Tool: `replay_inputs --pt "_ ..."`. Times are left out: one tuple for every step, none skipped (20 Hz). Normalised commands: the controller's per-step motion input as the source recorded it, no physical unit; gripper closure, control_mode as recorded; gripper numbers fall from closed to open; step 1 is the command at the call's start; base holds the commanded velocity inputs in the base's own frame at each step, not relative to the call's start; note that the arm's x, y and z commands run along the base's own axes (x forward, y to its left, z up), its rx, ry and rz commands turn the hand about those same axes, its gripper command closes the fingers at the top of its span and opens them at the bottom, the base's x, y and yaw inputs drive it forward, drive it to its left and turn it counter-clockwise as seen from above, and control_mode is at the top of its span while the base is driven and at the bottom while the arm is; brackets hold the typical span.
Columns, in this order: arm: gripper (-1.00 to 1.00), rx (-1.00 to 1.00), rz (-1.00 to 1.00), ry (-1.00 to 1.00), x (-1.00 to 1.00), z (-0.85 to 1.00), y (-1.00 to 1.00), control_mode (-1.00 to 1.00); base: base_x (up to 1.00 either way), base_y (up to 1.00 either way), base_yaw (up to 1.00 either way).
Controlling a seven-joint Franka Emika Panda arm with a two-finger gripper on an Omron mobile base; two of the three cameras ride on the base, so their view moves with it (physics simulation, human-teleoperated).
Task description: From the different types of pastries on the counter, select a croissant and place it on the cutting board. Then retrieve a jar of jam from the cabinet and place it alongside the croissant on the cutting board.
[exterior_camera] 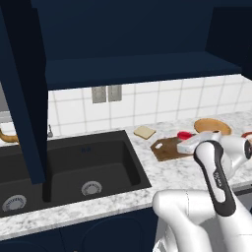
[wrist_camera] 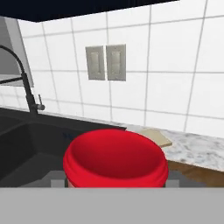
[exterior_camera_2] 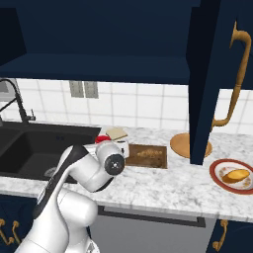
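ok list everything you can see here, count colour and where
jar: 1, red lid, between the pincer's fingers at the left end of the board
board: 1, dark brown, on the counter right of the sink
croissant: 1, golden brown, on the board
bread slice: 1, tan, on the counter behind the board
round board: 1, tan, on the counter right of the board
orange pastry: 1, on a red-rimmed plate at far right
sink: 1, black, set in the counter
faucet: 1, black, behind the sink
outlets: 2, grey, on the white tile wall
cabinet: navy, door open, orange-brown handle
pincer: 1, closed on the jar
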Motion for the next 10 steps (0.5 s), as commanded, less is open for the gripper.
replay_inputs --pt "1.00 0.00 0.00 -0.15 0.39 -0.35 -0.34 -1.00 0.00 0.00 0.00" --pt "1.00 0.00 0.00 -0.12 0.34 -0.39 -0.33 -1.00 0.00 0.00 0.00" --pt "1.00 0.00 0.00 -0.01 0.24 -0.37 -0.19 -1.00 0.00 0.00 0.00" --pt "1.00 0.00 0.00 0.00 0.00 0.00 0.00 -1.00 0.00 0.00 0.00" --pt "1.00 0.00 0.00 0.00 0.00 0.00 0.00 -1.00 0.00 0.00 0.00" --pt "1.00 0.00 0.00 0.00 0.00 0.00 0.00 -1.00 0.00 0.00 0.00" --pt "1.00 0.00 0.00 0.00 0.00 0.00 0.00 -1.00 0.00 0.00 0.00" --pt "1.00 0.00 0.00 0.00 0.00 -0.22 0.00 -1.00 0.00 0.00 0.00" --pt "1.00 0.00 0.00 0.00 0.02 -0.35 0.00 -1.00 0.00 0.00 0.00" --pt "1.00 0.00 0.00 0.00 0.01 -0.46 0.00 -1.00 0.00 0.00 0.00"
